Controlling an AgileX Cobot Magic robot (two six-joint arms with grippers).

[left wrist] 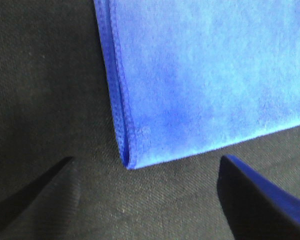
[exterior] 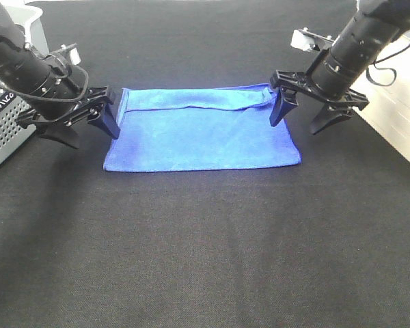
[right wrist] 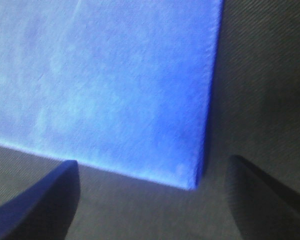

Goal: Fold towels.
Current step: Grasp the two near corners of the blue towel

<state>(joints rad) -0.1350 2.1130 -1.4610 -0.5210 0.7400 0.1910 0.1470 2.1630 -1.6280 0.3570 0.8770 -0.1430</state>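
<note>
Towel (exterior: 201, 133): lies flat on the black table cover (exterior: 205, 260), towards the far side and near the middle. It is doubled over. Along its far edge the upper layer sits unevenly, with a wavy hem short of the edge below.

Left wrist view: a corner of the towel (left wrist: 205, 75) shows two stitched hems stacked one on the other. That corner lies between the two finger tips, apart from both.

Right wrist view: a corner of the towel (right wrist: 105, 85) lies likewise between the finger tips, touching neither.

Left gripper (exterior: 92, 137): jaws spread wide, empty, just beside the towel's left short edge. Right gripper (exterior: 297, 125): jaws spread wide, empty, with its inner finger over the right short edge near the far corner. A perforated grey basket (exterior: 3, 137) stands beyond the left arm.

Step in hand, as judged: set both grippers on the short ends for the next fold.

1. Lower each gripper so that one finger goes under all layers and the other above them.
2. Confirm in each wrist view that both hems are between the jaws. Catching only the upper layer would open the fold.
3. Close both grippers together.
4. Lift evenly and keep the cloth taut between the arms.
5. Lay edge on edge, then release.
</note>
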